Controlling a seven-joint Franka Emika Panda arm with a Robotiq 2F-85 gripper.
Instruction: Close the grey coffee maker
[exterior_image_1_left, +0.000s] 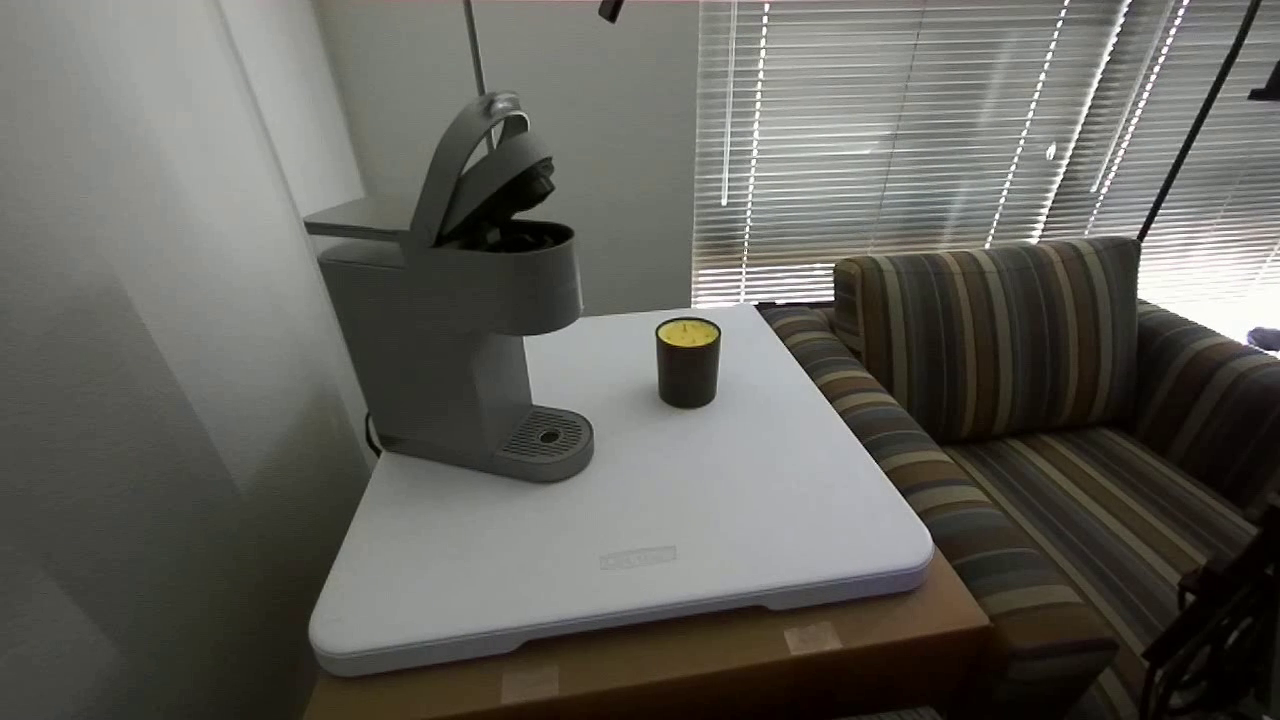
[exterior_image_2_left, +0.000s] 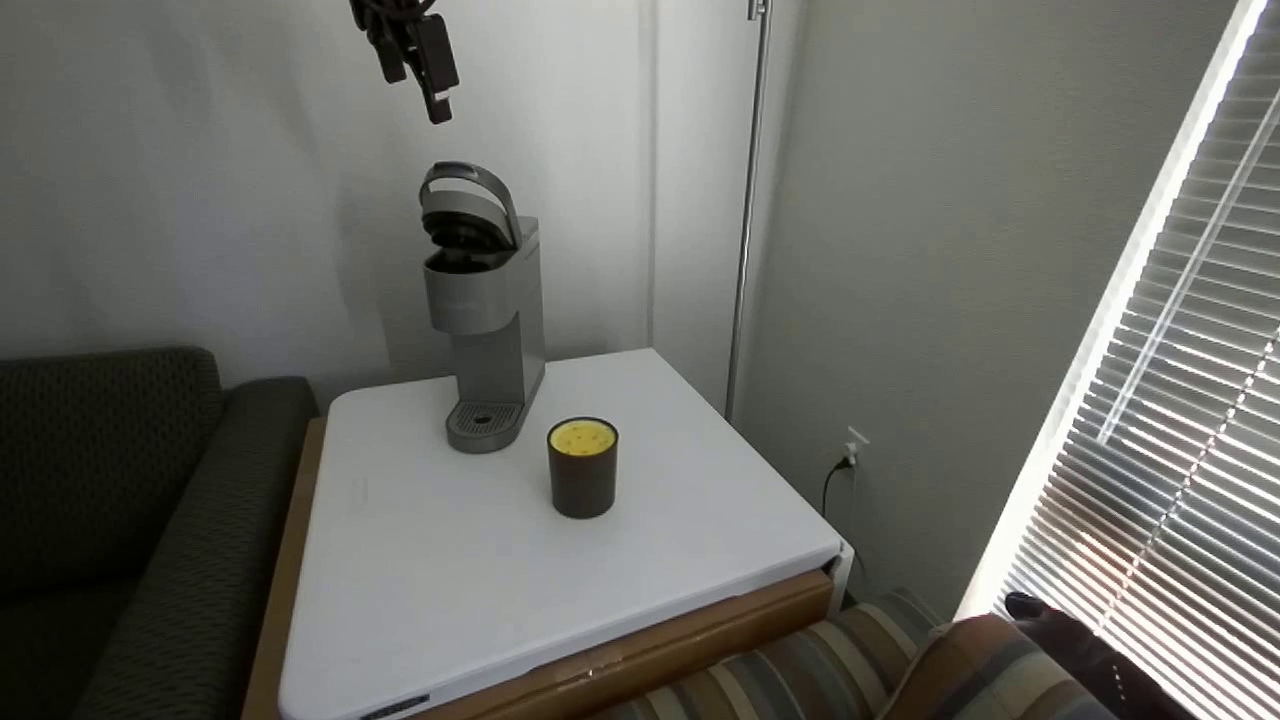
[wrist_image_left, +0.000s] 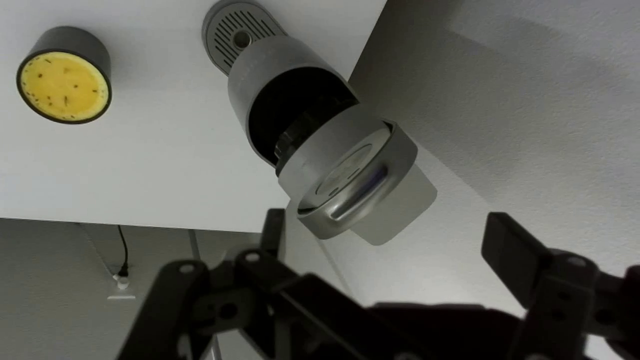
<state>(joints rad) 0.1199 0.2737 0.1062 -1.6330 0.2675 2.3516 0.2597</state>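
Striped armchair (exterior_image_1_left: 1000, 400) before backlit blinds (exterior_image_1_left: 890, 130); pale walls (exterior_image_2_left: 950, 220), dark sofa (exterior_image_2_left: 100, 470).

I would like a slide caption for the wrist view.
Open gripper facing a grey coffee maker, lid raised, with a yellow-filled dark jar on the white tabletop.

Free air separates the wide-spread gripper (wrist_image_left: 386, 235) from the raised lid (exterior_image_1_left: 500, 170) of the coffee maker (exterior_image_1_left: 460, 300) below. A wall (exterior_image_1_left: 150, 350) stands close behind. White tabletop (exterior_image_1_left: 770, 480) shows between coffee maker and dark jar (exterior_image_1_left: 688, 375), an obstacle beside it.
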